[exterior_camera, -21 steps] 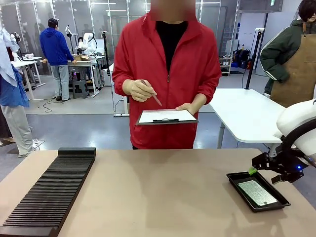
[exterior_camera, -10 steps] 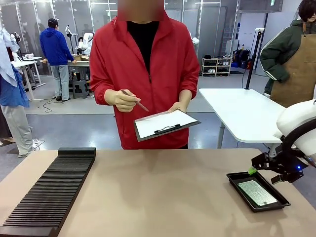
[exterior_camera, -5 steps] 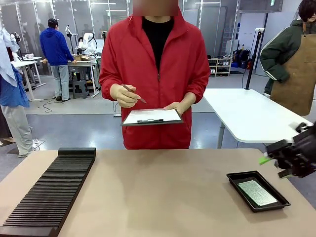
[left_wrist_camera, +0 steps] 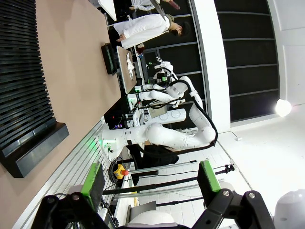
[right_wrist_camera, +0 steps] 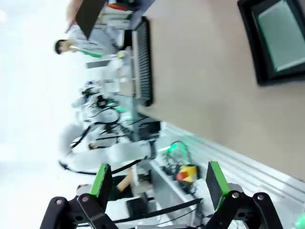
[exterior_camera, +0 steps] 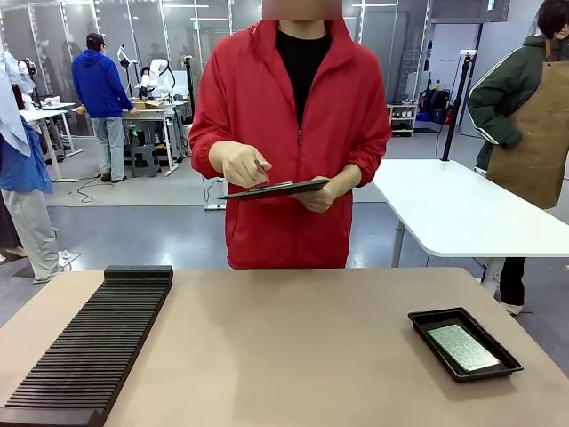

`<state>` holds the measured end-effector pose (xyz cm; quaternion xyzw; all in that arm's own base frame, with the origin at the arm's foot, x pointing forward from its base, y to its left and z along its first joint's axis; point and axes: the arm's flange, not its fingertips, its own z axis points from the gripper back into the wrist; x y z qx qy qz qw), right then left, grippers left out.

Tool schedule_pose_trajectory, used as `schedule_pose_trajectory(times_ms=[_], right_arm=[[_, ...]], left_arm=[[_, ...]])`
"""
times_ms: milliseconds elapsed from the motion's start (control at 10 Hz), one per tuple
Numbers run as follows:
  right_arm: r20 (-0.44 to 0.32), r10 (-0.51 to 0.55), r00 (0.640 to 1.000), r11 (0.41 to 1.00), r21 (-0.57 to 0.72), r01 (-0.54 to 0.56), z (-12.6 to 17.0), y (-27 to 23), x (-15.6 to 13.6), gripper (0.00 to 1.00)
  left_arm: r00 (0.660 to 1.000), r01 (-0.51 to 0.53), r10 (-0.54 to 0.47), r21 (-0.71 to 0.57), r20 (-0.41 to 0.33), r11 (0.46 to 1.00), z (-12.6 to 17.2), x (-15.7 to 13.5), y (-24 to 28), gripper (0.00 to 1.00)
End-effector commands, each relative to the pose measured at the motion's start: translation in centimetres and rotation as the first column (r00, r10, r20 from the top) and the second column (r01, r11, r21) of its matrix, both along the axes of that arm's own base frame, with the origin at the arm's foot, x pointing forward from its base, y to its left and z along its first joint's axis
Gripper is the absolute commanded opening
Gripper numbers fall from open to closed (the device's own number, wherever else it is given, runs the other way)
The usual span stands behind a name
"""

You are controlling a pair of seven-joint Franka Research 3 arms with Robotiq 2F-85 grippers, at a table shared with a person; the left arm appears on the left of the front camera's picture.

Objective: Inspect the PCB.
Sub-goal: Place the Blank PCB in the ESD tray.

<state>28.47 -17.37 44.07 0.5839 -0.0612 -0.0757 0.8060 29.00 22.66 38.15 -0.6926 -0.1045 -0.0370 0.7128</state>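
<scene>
While the front view shows one person (exterior_camera: 289, 133) holding a flat clipboard (exterior_camera: 276, 189), the wrist views show the grippers. One thin, speckled green PCB (exterior_camera: 462, 347) lies flat in one shallow black tray (exterior_camera: 422, 322) on the smooth tan table (exterior_camera: 293, 356). The left gripper (left_wrist_camera: 150, 179) and right gripper (right_wrist_camera: 159, 181) both have fingers wide apart, holding nothing. One long ribbed black rack (exterior_camera: 89, 347) lies at the left.

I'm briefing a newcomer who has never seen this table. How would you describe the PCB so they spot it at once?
Start at the tan table and go to its near corner on the robot's right, where a shallow black tray sits. The PCB lies flat inside it: a thin, pale speckled grey-green rectangle, unlike the long ribbed black rack on the opposite side.
</scene>
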Motion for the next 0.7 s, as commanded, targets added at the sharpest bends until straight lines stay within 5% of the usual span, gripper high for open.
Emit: schedule_pose_trajectory(times_ms=[0, 300, 600], right_arm=[[0.016, 0.003, 1.000, 0.990, 0.139, -0.005, -1.9, -2.8, -0.9, 1.00], [0.042, -0.008, 0.999, 0.971, 0.240, -0.002, -3.4, -2.8, -1.6, 1.00], [0.020, -0.012, 1.000, 0.982, 0.191, 0.008, -2.9, -2.7, -2.8, 1.00]], left_arm=[[1.000, 0.003, -0.003, 0.006, -0.007, 1.000, 0.2, -0.2, 0.0, 1.00], [1.000, 0.003, -0.003, 0.006, -0.007, 1.000, 0.2, -0.2, 0.0, 1.00], [1.000, 0.003, -0.003, 0.006, -0.007, 1.000, 0.2, -0.2, 0.0, 1.00]])
